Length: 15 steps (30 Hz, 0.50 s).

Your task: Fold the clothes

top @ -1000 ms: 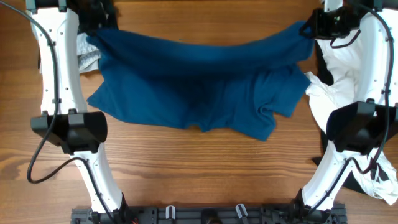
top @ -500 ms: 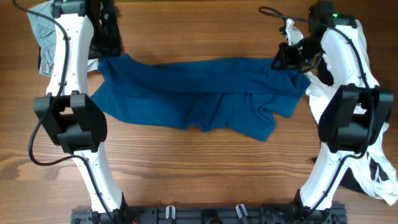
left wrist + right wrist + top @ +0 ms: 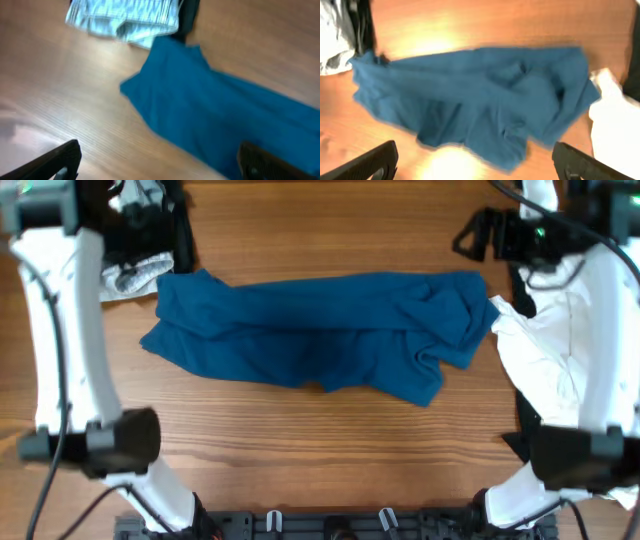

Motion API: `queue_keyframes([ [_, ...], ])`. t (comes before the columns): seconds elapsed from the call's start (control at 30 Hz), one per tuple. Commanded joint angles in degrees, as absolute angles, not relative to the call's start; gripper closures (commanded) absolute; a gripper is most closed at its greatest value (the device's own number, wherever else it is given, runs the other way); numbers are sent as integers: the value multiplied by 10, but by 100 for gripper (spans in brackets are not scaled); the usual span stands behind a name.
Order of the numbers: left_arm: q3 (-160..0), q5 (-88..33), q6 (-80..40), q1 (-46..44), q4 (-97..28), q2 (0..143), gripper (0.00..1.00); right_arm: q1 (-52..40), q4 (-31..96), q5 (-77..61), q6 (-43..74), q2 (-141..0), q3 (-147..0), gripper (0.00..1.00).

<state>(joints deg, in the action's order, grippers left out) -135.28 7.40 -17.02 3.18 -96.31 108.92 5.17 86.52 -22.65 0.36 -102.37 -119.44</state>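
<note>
From overhead, the dark blue garment (image 3: 320, 335) lies spread and wrinkled across the middle of the wooden worktop (image 3: 320, 450), with its right end bunched into folds. A small pale piece of clothing (image 3: 135, 272) lies just off the blue garment's upper left corner. A white garment (image 3: 545, 350) touches its right end. The left arm (image 3: 60, 330) stands to the left of the blue garment and the right arm (image 3: 600, 330) to its right.

In the left wrist view, which is blurred, the left claw (image 3: 157, 147) has its fingers spread wide with nothing between them. It hangs above the blue garment's left corner, and the pale piece lies just beyond that corner.

In the right wrist view, also blurred, the right claw (image 3: 475, 147) is likewise spread wide and empty. It hangs over the blue garment, which lies flat below it, with the white garment at its right end.
</note>
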Motion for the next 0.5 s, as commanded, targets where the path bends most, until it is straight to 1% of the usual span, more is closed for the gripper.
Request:
queue_keyframes([
  [0.0,-1265,58,-252,37,-965,1098,0,47,896,-218,2,-1041,-1142,0],
  [0.07,-1168,74,-295,37,-956,1097,0,27,861,-213,21,-1041,-1071,0],
  [0.1,-1105,90,-307,37,-926,1097,0,13,830,-203,44,-1041,-1031,1],
  [0.13,-1059,94,-307,37,-889,1097,0,-1,799,-192,60,-1041,-994,5],
  [0.17,-1011,104,-305,38,-835,1097,0,-16,770,-188,72,-1041,-957,9],
  [0.23,-903,110,-275,43,-701,1097,0,-49,712,-188,108,-1041,-887,9],
  [0.33,-818,110,-206,62,-604,1097,0,-76,680,-188,121,-1041,-843,9],
  [0.4,-771,107,-197,87,-551,1097,0,-87,667,-188,121,-1041,-836,9],
  [0.47,-731,75,-200,113,-502,1097,0,-92,664,-188,123,-1041,-836,10],
])
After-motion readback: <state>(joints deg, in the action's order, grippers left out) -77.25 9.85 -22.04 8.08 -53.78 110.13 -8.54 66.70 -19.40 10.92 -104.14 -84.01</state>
